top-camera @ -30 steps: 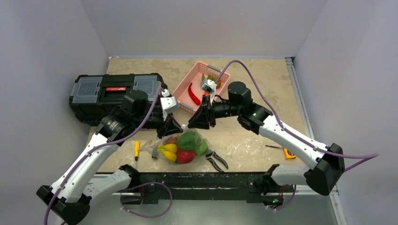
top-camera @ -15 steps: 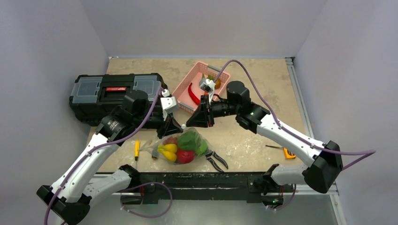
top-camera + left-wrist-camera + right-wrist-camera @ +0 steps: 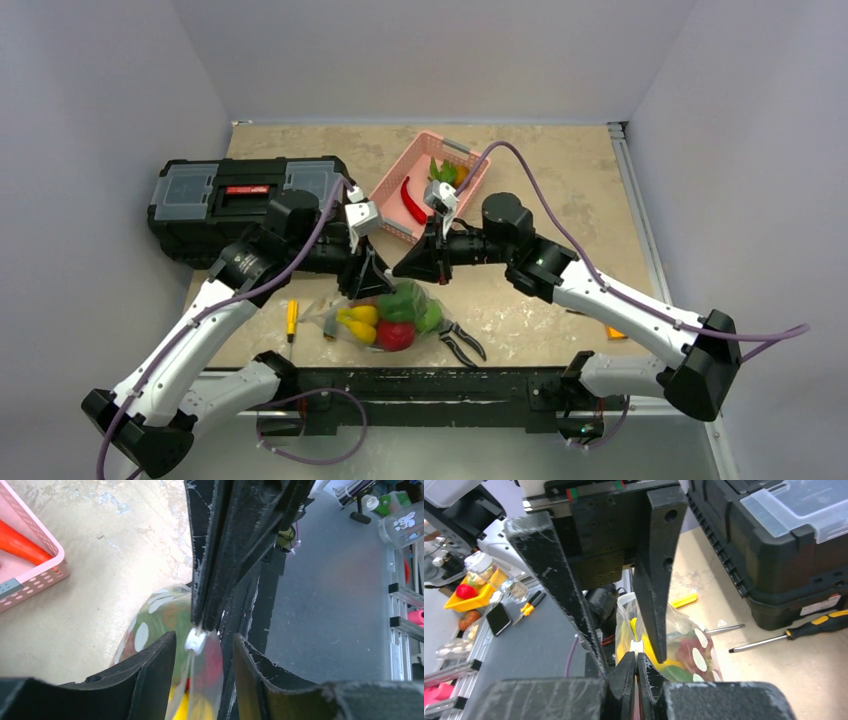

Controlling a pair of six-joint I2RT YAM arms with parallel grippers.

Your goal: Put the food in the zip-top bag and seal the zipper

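The clear zip-top bag (image 3: 385, 315) lies near the table's front edge, holding a yellow banana (image 3: 358, 322), a red fruit (image 3: 395, 333) and a green pepper (image 3: 400, 300). Both grippers meet just above it. My right gripper (image 3: 636, 655) is shut on the bag's pale zipper (image 3: 636, 646), pinching the rim right behind its white end piece. My left gripper (image 3: 203, 637) is open, its two black fingers (image 3: 150, 680) straddling the zipper (image 3: 195, 641) without touching it. The right gripper's closed fingers (image 3: 215, 580) come in from the opposite side.
A black toolbox (image 3: 245, 200) stands at the left. The pink basket (image 3: 425, 185) behind the grippers holds a red chilli (image 3: 411, 200). A yellow screwdriver (image 3: 292, 318) lies left of the bag, pliers (image 3: 460, 342) right of it, and a yellow tool (image 3: 612, 325) further right.
My left gripper, shut on the bag's rim before, has opened. My right gripper has closed on the zipper and shifted slightly left and down.
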